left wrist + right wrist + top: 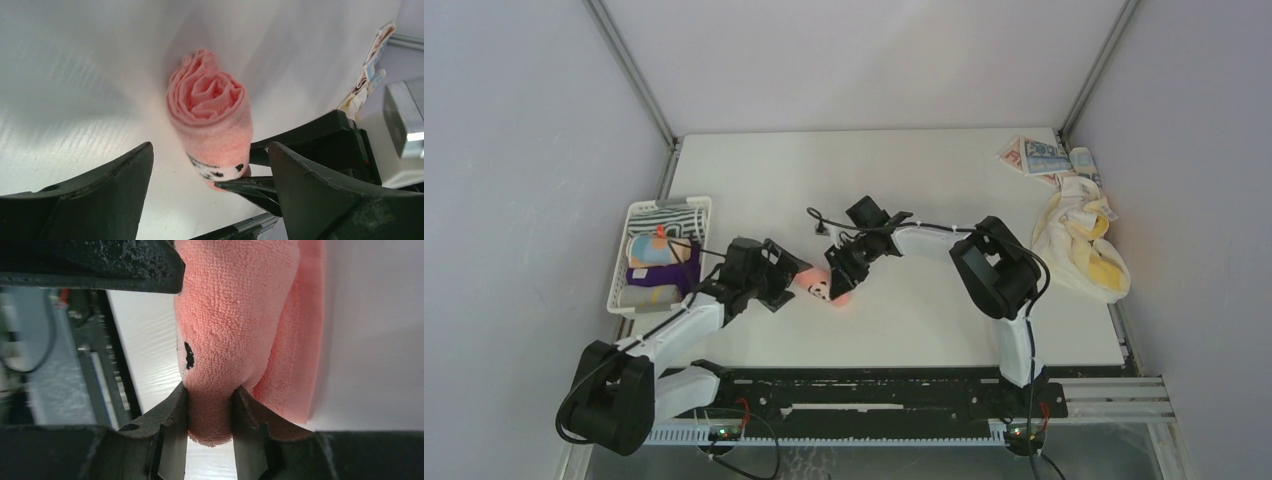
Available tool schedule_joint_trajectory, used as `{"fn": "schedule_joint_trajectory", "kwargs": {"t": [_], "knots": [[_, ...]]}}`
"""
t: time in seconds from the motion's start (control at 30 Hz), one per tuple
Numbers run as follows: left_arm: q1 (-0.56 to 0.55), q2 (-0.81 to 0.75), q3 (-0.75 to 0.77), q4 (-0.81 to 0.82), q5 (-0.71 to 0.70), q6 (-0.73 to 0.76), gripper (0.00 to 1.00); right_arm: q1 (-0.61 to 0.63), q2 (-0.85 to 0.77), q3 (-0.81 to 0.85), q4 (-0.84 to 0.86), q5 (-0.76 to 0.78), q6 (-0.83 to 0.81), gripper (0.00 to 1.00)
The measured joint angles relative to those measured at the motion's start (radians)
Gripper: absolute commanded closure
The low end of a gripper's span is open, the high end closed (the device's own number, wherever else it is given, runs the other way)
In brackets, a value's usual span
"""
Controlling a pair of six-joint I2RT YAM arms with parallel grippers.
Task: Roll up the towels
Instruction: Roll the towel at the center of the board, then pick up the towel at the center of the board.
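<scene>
1. The flat white table [904,190] is closed in by plain grey walls [524,150] on three sides, with thin metal posts in the far corners.
2. A salmon-pink rolled terry towel [836,290] lies on the table near its middle, between the two arms.
3. The right gripper [210,395] pinches one end of this roll tightly.
4. The left gripper [210,146] has its fingers wide apart, one on each side of the roll's other end.
5. A white slotted plastic basket [619,265] stands at the left edge with several towels inside.
6. A cream-yellow crumpled towel [1079,240] lies at the right edge, and a blue-printed folded towel [1039,155] lies in the far right corner.
</scene>
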Motion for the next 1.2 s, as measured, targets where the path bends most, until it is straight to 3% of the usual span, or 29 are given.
{"fn": "schedule_joint_trajectory", "kwargs": {"t": [0.37,1.2], "knots": [[-0.040,-0.031,-0.111,0.103,0.030,-0.034,0.14,-0.097,0.134,0.000,0.036,-0.339,0.265,0.65],[-0.140,0.169,-0.112,0.334,0.026,-0.125,0.22,-0.114,0.258,-0.002,0.152,-0.523,0.497,0.62]]}}
